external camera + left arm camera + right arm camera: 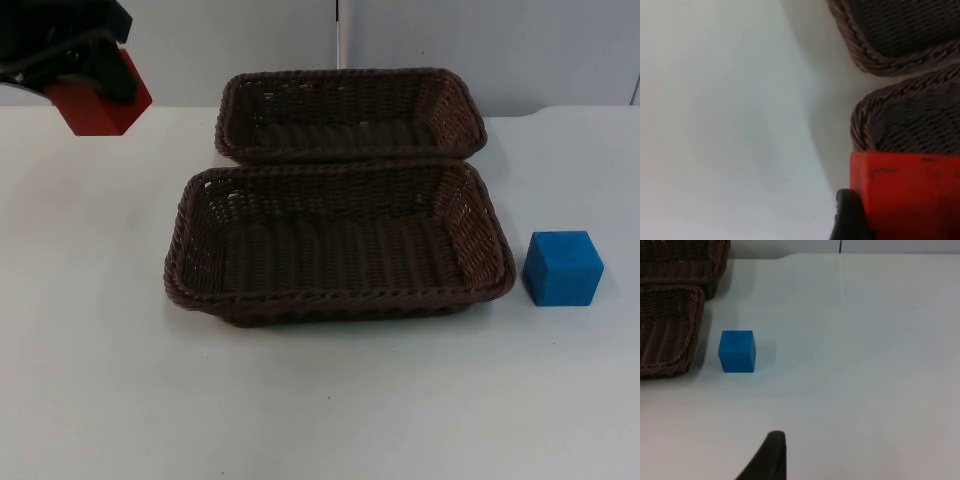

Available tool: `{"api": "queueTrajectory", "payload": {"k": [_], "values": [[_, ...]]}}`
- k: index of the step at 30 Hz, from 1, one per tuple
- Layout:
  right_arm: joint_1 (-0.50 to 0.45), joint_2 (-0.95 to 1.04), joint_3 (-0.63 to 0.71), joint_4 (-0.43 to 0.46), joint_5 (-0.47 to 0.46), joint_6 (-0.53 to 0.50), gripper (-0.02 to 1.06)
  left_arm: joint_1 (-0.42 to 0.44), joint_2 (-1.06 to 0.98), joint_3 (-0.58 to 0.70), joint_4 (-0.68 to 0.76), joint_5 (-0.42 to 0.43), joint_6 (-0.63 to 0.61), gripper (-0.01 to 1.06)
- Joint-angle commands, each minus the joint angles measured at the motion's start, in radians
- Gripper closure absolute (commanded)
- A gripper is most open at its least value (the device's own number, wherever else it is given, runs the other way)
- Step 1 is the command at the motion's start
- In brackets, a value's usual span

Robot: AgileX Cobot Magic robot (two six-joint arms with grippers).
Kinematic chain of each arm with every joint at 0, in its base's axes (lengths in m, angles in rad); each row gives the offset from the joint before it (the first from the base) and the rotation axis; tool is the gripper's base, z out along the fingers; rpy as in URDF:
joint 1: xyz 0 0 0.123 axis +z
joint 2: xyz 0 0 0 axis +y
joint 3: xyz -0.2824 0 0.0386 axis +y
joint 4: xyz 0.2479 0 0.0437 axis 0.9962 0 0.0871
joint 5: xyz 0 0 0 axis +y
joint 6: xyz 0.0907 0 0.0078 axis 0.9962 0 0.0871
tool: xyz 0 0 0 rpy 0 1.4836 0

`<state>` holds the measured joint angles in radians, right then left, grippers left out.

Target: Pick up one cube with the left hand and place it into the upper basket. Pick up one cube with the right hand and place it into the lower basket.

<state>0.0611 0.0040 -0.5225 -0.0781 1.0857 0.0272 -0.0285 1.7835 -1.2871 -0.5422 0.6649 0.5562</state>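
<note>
My left gripper is raised at the far left, shut on a red cube. That red cube is seen close up in the left wrist view, with both baskets beyond it. The upper basket and the lower basket are dark brown wicker, one behind the other at the table's middle, with nothing inside. A blue cube rests on the table just right of the lower basket. The right wrist view looks at this blue cube from a distance, with one fingertip of the waiting right arm in front.
The white table stretches wide in front of the baskets and to their left. The grey partition wall stands behind the upper basket.
</note>
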Motion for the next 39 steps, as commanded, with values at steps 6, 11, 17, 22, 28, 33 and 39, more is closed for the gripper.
{"api": "queueTrajectory", "payload": {"k": [6,11,17,22,28,33,39], "values": [[-0.004,-0.004,0.007,0.002,-0.008,-0.003,-0.01,-0.013,-0.008,-0.006,-0.113,-0.063,0.083,1.05],[-0.004,-0.004,0.007,0.005,-0.008,-0.003,-0.01,-0.066,0.020,-0.060,-0.106,-0.064,0.088,1.05],[-0.004,-0.004,0.007,0.005,-0.008,-0.003,-0.01,-0.127,0.103,-0.169,-0.105,-0.064,0.088,1.05],[-0.004,-0.004,0.007,0.005,-0.008,-0.003,-0.01,-0.155,0.193,-0.268,-0.108,-0.068,0.082,1.05],[-0.004,-0.004,0.007,0.005,-0.008,-0.003,-0.01,-0.185,0.316,-0.415,-0.108,-0.068,0.072,1.05],[-0.004,-0.004,0.007,0.005,-0.008,-0.003,-0.01,-0.214,0.429,-0.553,-0.108,-0.078,0.061,1.05],[-0.004,-0.004,0.007,0.005,-0.008,-0.003,-0.01,-0.227,0.567,-0.722,-0.108,-0.094,0.024,1.05]]}}
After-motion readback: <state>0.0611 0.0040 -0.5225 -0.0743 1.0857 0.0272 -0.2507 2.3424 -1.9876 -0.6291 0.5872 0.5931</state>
